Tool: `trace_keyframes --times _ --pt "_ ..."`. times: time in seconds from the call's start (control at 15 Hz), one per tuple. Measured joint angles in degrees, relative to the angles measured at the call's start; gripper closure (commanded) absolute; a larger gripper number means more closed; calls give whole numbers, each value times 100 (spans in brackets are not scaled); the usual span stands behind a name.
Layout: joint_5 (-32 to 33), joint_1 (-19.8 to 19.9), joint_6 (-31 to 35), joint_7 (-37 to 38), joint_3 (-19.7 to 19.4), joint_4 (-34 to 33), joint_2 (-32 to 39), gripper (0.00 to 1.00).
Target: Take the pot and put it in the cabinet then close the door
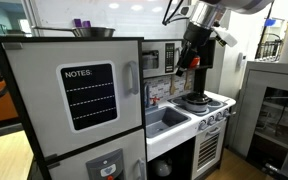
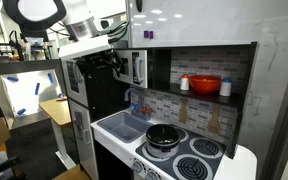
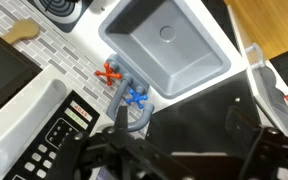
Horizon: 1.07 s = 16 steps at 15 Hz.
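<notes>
The pot (image 2: 164, 135) is small, round and dark with a lighter rim. It sits on the stove's back burner beside the sink and also shows in an exterior view (image 1: 196, 100). The cabinet (image 1: 160, 60) is the grey microwave-like box above the counter; its button panel (image 3: 54, 130) shows in the wrist view. The door (image 1: 151, 60) has a dark window, and I cannot tell if it is open. My gripper (image 3: 180, 122) is open and empty. It hangs in front of the cabinet above the sink's edge in both exterior views (image 1: 191, 58) (image 2: 112, 60), apart from the pot.
The sink (image 3: 169, 50) with a faucet and red and blue taps (image 3: 124, 85) lies below the gripper. A steel pan (image 1: 92, 32) stands on the big unit with the NOTES board (image 1: 88, 96). A red bowl (image 2: 206, 85) sits on the shelf.
</notes>
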<state>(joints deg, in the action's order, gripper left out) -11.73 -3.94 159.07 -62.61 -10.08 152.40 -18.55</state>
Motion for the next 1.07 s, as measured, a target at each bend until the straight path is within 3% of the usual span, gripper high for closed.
trace_keyframes --times 0.2,0.4,0.73,1.07 --pt "935 268 -647 513 88 163 -593 0" --pt "1372 344 -1448 593 78 226 -1217 0" --pt "1712 368 -2467 593 -7 294 -1922 0" --pt "1710 488 -2921 831 -215 304 -2106 0"
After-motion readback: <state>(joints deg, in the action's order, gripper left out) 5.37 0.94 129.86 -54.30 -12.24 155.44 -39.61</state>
